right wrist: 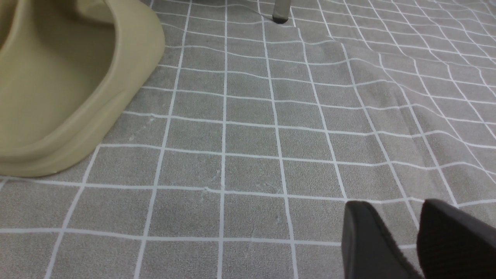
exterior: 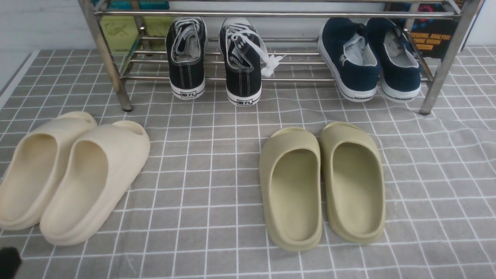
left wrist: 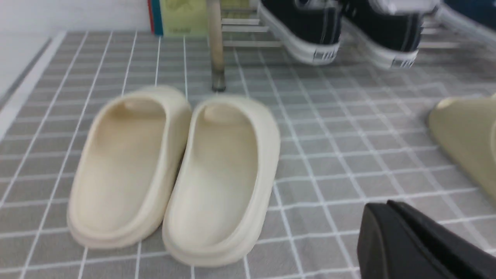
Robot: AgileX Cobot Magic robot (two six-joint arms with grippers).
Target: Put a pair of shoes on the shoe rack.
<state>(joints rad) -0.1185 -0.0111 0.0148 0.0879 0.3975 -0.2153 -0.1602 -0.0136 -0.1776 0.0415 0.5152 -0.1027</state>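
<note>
Two black canvas sneakers with white laces stand heels toward me on the lower bars of the silver shoe rack (exterior: 271, 14), the left one (exterior: 186, 58) and the right one (exterior: 241, 64) a little apart. Their heels also show blurred in the left wrist view (left wrist: 310, 27) (left wrist: 391, 31). My left gripper (left wrist: 381, 207) is shut and empty, well above the cloth beside the cream slides; a dark bit of it shows in the front view's lower left corner (exterior: 7, 262). My right gripper (right wrist: 399, 207) is open and empty over bare cloth, out of the front view.
Navy slip-ons (exterior: 368, 58) sit on the rack's right part. Cream slides (exterior: 69, 174) lie front left, olive slides (exterior: 321, 182) front centre, on grey checked cloth (exterior: 209, 174). A rack leg (left wrist: 215, 46) stands behind the cream slides (left wrist: 174, 170). One olive slide (right wrist: 66, 77) is near my right gripper.
</note>
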